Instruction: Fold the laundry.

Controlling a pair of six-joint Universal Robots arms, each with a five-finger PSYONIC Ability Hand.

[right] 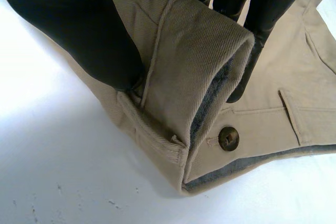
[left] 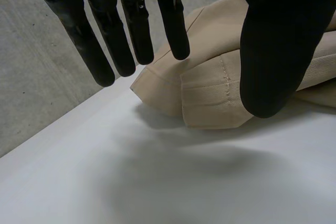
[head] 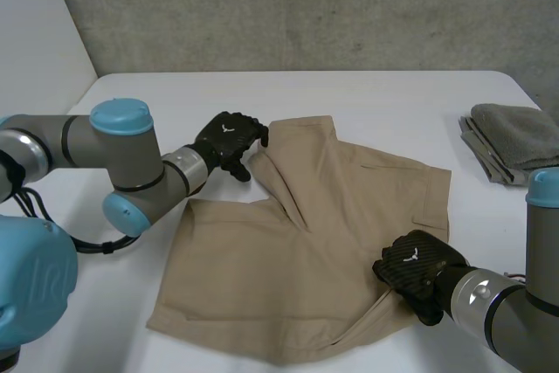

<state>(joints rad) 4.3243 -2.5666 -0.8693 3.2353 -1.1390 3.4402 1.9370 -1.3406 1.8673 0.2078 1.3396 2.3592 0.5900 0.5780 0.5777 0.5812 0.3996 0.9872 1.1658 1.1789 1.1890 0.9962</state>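
Right hand [head: 417, 268] pinched the waistband edge of the shorts [head: 262, 277]; left hand [head: 229, 140], fingers relaxed, hovered at the far hem. Bare table [head: 349, 93] lay beyond, towel [head: 515, 141] well apart.

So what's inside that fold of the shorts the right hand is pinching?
Inside the fold of the beige shorts, grey lining shows, with a brown button beside it. The right hand covers the rest, so deeper in can't be seen.
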